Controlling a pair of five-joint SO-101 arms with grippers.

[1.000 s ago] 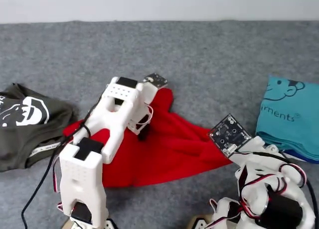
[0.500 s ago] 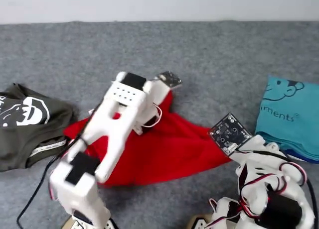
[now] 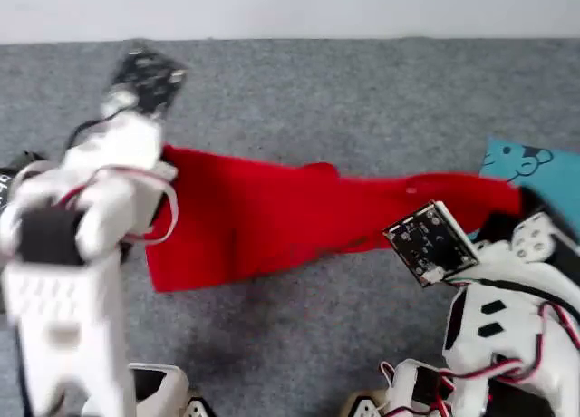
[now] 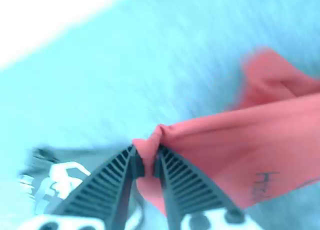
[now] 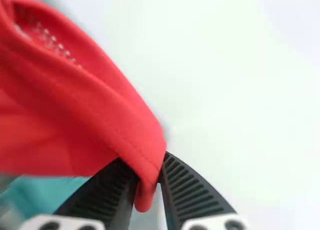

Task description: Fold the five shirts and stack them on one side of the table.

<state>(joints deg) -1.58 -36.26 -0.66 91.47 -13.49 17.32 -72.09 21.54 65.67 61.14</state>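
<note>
Place: a robotics test bench, more a lab or maker's corner than a home laundry spot.
Surface: a table [image 3: 362, 100] covered in grey felt-like fabric.
Backdrop: a plain white wall [image 3: 290, 9] along 12 o'clock.
Machines: the left arm [image 3: 63, 281] at 7 o'clock and the right arm [image 3: 503, 317] at 5 o'clock, both white plastic shells with black motors showing.
Electronics: a bare camera board [image 3: 430, 243] on the right arm, with red, white and black wires [image 3: 421, 388] looped loose at its base.
Props: a red shirt [image 3: 272, 218] at the centre, a teal shirt [image 3: 530, 168] at 3 o'clock and a dark shirt [image 4: 75, 157] at 9 o'clock, practice pieces, the red one held up in both grippers.
</note>
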